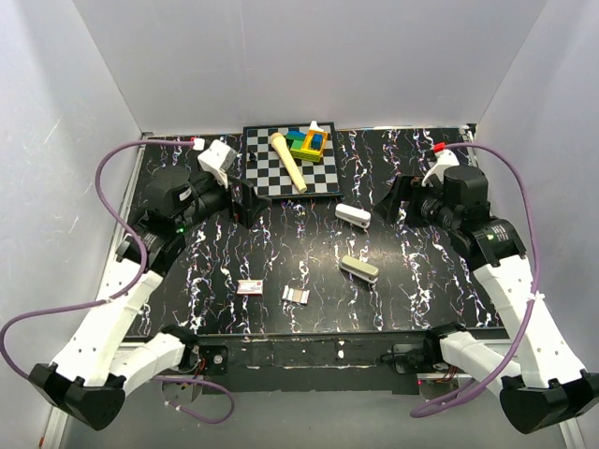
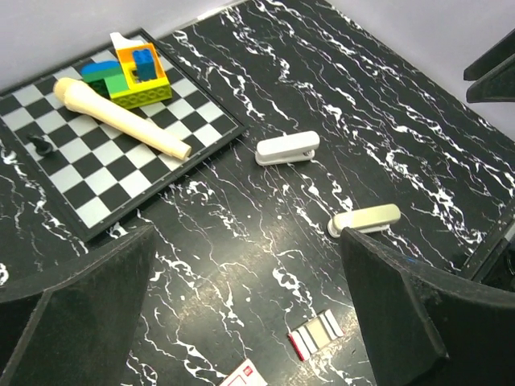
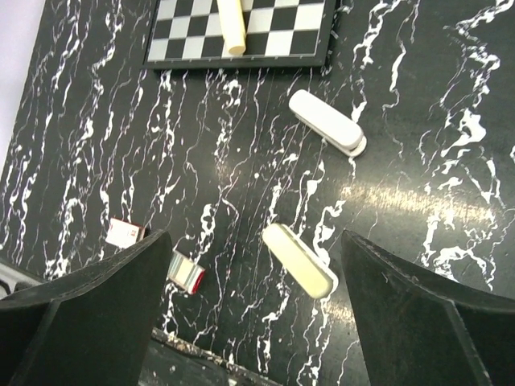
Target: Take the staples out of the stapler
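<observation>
Two closed staplers lie on the black marbled table: a white stapler (image 1: pixel 353 214) (image 2: pixel 287 149) (image 3: pixel 327 122) and, nearer the front, a beige stapler (image 1: pixel 359 268) (image 2: pixel 366 219) (image 3: pixel 299 260). Left of the beige one, silvery staples (image 1: pixel 296 296) (image 2: pixel 315 334) (image 3: pixel 187 272) lie side by side on the table, with a red edge along them. My left gripper (image 1: pixel 251 203) (image 2: pixel 248 241) hovers open at the back left, nothing between its fingers. My right gripper (image 1: pixel 393 200) (image 3: pixel 256 235) hovers open at the back right, behind and to the right of the beige stapler.
A small red-and-white box (image 1: pixel 249 287) (image 2: pixel 245 376) (image 3: pixel 126 232) lies left of the staples. At the back sits a chessboard (image 1: pixel 323 178) (image 2: pixel 96 193) (image 3: pixel 273 40) carrying a wooden stick (image 1: pixel 288 161), coloured toy bricks (image 1: pixel 307 142) and a black pawn (image 2: pixel 39 145). White walls enclose the table.
</observation>
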Controlling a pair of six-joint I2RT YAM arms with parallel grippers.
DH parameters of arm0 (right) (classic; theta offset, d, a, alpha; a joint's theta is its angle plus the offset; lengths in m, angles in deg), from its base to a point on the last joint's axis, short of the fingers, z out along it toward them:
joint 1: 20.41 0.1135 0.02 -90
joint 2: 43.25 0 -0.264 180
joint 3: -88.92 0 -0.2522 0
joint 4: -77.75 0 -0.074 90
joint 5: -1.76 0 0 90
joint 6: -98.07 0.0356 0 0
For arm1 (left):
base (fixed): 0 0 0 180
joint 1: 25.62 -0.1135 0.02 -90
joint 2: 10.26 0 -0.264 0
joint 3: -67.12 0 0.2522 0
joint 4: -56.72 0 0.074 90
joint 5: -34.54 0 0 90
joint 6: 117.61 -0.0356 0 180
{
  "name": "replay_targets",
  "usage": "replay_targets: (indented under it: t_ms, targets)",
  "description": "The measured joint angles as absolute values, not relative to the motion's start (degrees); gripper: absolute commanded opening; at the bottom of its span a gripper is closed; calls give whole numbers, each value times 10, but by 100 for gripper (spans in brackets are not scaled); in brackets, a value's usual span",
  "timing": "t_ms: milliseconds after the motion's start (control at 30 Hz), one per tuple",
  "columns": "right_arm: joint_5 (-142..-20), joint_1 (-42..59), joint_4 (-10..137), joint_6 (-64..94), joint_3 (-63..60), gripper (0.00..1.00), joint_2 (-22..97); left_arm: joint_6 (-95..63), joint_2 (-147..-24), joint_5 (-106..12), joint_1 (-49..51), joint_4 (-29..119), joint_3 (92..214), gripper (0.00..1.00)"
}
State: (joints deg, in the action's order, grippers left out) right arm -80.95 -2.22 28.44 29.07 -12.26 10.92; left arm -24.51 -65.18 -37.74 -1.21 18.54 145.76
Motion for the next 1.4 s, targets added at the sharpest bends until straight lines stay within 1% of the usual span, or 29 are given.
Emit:
replay_targets:
  t_ms: [300, 500, 700, 933, 1200, 1400]
  targets:
    - [-817, 26, 259, 288, -161, 90, 112, -252, -712, -335, 4, 179, 1461, 98]
    - [-823, 54, 243, 289, -207, 90, 111, -274, -774, -325, 78, 175, 1467, 98]
    - [-825, 64, 228, 297, -256, 88, 104, -309, -846, -341, 169, 169, 1477, 98]
    - [-828, 78, 216, 316, -291, 85, 103, -346, -901, -356, 216, 172, 1482, 98]
    - [-873, 102, 218, 313, -293, 85, 170, -346, -889, -373, 232, 185, 1476, 98]
    - [-901, 124, 231, 271, -276, 84, 221, -311, -803, -382, 245, 197, 1422, 98]
